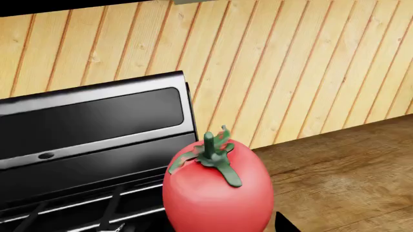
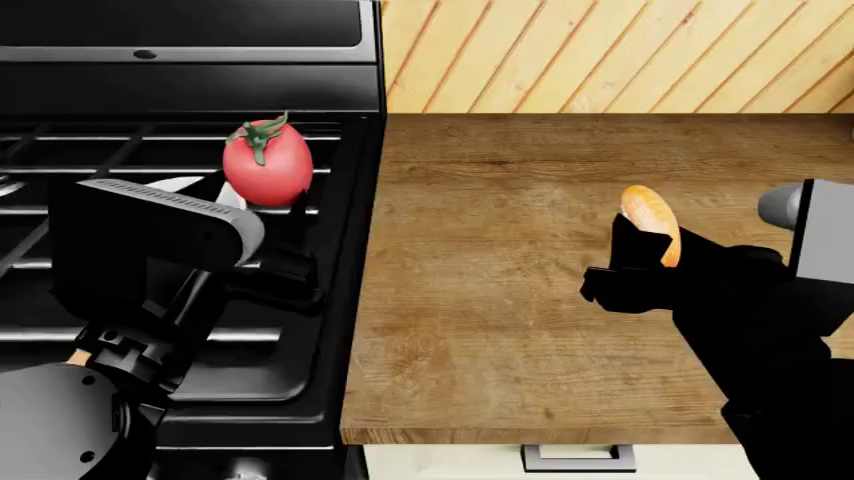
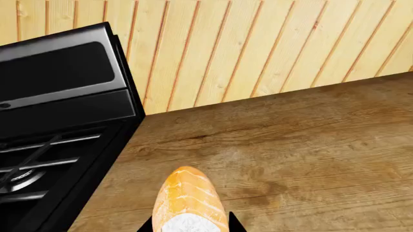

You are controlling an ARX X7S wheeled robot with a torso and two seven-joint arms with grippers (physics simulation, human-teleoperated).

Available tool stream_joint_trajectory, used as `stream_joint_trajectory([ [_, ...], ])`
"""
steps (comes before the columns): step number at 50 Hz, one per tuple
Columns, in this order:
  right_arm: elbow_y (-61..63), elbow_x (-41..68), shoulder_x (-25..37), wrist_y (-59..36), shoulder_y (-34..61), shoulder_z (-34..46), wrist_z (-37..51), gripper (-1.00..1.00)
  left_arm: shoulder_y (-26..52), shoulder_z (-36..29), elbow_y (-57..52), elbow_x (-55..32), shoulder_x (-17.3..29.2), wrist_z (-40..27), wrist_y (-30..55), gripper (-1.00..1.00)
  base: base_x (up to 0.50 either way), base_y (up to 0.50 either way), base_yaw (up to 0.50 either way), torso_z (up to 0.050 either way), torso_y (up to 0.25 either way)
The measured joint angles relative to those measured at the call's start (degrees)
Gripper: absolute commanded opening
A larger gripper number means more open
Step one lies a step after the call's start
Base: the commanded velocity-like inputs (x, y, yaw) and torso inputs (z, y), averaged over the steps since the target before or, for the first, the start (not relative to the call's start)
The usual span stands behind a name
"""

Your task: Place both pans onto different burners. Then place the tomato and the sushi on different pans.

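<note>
The red tomato [image 2: 268,163] with its green stem hangs above the black stove's grate bars [image 2: 120,135], near the stove's right edge. My left gripper [image 2: 262,207] is shut on it; in the left wrist view the tomato [image 1: 216,193] fills the space between the jaws. Over the wooden counter [image 2: 507,330], my right gripper [image 2: 646,250] is shut on the sushi [image 2: 651,224], orange salmon over white rice [image 3: 188,205]. A silvery burner [image 3: 18,180] shows under the grate. A white sliver [image 2: 174,185] shows behind my left arm; I cannot make out either pan.
The stove's raised black back panel [image 1: 90,116] stands against a wooden plank wall [image 3: 258,48]. The counter's front edge [image 2: 534,437] runs close to the robot. My left arm's dark body [image 2: 147,240] covers much of the stove's near side.
</note>
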State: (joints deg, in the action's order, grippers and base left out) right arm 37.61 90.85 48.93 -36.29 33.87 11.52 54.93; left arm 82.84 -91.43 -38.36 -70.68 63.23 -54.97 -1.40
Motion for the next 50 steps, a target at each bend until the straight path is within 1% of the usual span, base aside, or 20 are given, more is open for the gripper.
stream_joint_trajectory([
  [50,1.0,0.8,0.2,-0.3,2.1,0.3,1.1,-1.0,1.0,1.3,-1.6,-1.1,2.1,-0.5,1.8,-1.0,0.0,0.5,0.0,0.0,0.0],
])
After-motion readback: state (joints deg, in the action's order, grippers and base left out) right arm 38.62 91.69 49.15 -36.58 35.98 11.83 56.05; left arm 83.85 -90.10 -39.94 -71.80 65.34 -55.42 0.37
